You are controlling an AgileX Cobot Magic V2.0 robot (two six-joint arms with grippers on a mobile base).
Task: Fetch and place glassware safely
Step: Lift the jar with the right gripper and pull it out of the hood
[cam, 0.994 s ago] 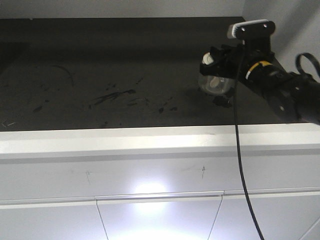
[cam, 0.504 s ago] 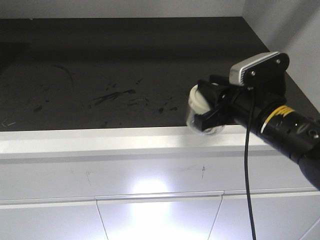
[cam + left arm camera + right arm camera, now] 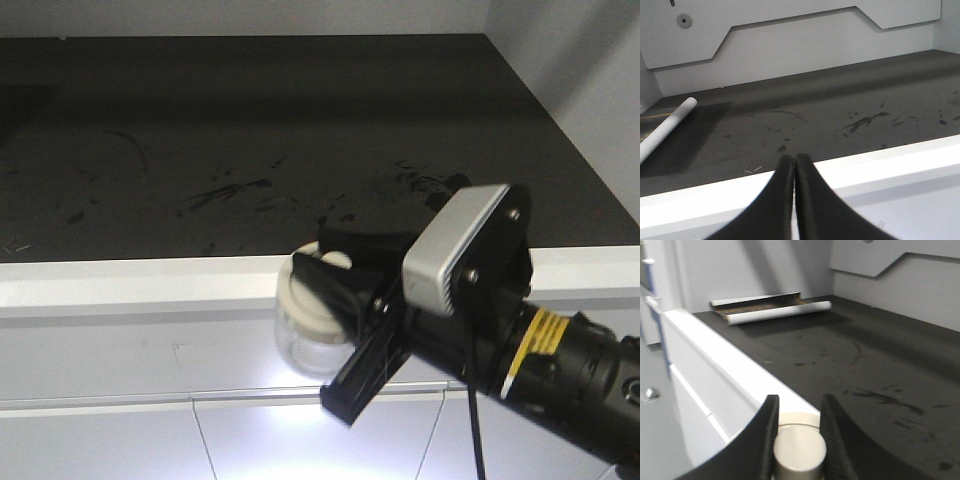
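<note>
In the front view, the right end effector (image 3: 345, 318) grips a small glass jar (image 3: 300, 345) with a cream lid (image 3: 312, 292). One finger closes on each side of the lid's knob. The jar hangs in the air in front of the white cabinet (image 3: 150, 350), just off the pale front edge of the dark, scuffed tabletop (image 3: 250, 120).

In the left wrist view, the left end effector (image 3: 793, 172) is clenched on nothing. Its fingers press together over the tabletop's edge, and a white roll (image 3: 667, 127) lies far to the side.

In the right wrist view, the fingers flank the lid's knob (image 3: 800, 454) closely.

The fetch looks made and the carry is in hand. No setting-down spot shows. The next move calls for a firm, level hold, a clear path past the edge, and a slow lowering before release.
</note>
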